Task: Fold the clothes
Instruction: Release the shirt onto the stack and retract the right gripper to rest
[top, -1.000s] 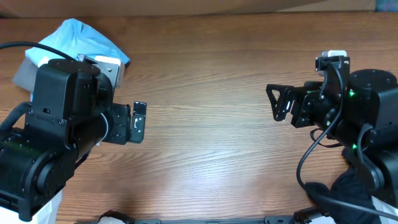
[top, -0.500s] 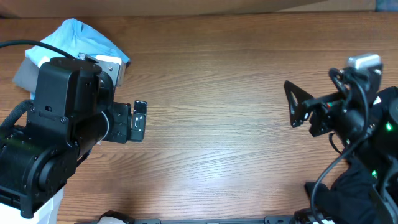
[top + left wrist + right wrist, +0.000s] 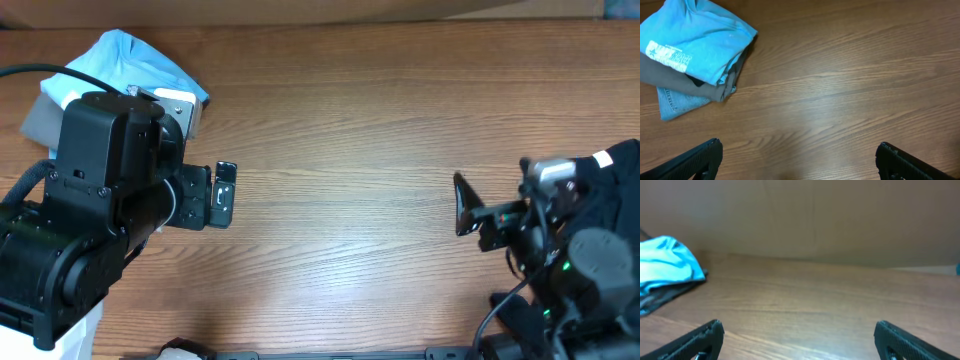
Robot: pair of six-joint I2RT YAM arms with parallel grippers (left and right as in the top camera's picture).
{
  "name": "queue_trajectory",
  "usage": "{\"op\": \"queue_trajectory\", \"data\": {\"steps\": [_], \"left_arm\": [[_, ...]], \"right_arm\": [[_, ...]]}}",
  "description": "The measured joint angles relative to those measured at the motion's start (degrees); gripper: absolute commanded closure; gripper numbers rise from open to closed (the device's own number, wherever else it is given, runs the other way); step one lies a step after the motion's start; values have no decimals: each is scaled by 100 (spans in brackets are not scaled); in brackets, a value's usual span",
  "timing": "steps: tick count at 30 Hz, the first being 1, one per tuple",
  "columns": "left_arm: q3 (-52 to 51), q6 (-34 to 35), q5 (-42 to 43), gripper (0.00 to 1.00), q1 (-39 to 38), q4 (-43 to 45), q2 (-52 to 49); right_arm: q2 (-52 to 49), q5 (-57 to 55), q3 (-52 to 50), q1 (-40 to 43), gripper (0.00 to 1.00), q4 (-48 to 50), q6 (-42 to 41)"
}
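Observation:
A folded stack of clothes, a light blue shirt (image 3: 135, 62) on top of a grey garment (image 3: 687, 82) and blue jeans (image 3: 675, 102), lies at the table's far left. It also shows in the right wrist view (image 3: 667, 265). My left gripper (image 3: 222, 195) is open and empty over bare wood, to the right of the stack; its fingers frame bare table in the left wrist view (image 3: 797, 160). My right gripper (image 3: 465, 208) is open and empty at the right side, well above the table, as the right wrist view (image 3: 800, 337) shows. A dark garment (image 3: 620, 175) lies behind the right arm at the right edge.
The wooden table (image 3: 340, 130) stretches between the two arms. A brown wall (image 3: 815, 215) backs the table's far edge.
My right arm has pulled back to the right and swung down toward the front edge, gripper still open. The left arm has not moved.

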State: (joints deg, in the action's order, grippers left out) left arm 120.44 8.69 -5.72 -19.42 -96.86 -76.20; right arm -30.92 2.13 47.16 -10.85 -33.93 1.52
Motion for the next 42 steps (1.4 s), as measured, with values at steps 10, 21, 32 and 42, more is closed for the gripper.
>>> {"op": "queue_trajectory", "data": {"steps": [10, 21, 32, 42], "left_arm": [[0, 0, -13, 0, 0, 0, 0], [0, 0, -13, 0, 0, 0, 0], [0, 0, -13, 0, 0, 0, 0], [0, 0, -13, 0, 0, 0, 0]], "right_arm": [[1742, -63, -1998, 0, 0, 612, 2], [2900, -70, -3762, 11, 0, 1961, -273], [3001, -44, -4419, 48, 0, 2505, -455], [3008, -44, -4605, 66, 0, 2881, -459]]}}
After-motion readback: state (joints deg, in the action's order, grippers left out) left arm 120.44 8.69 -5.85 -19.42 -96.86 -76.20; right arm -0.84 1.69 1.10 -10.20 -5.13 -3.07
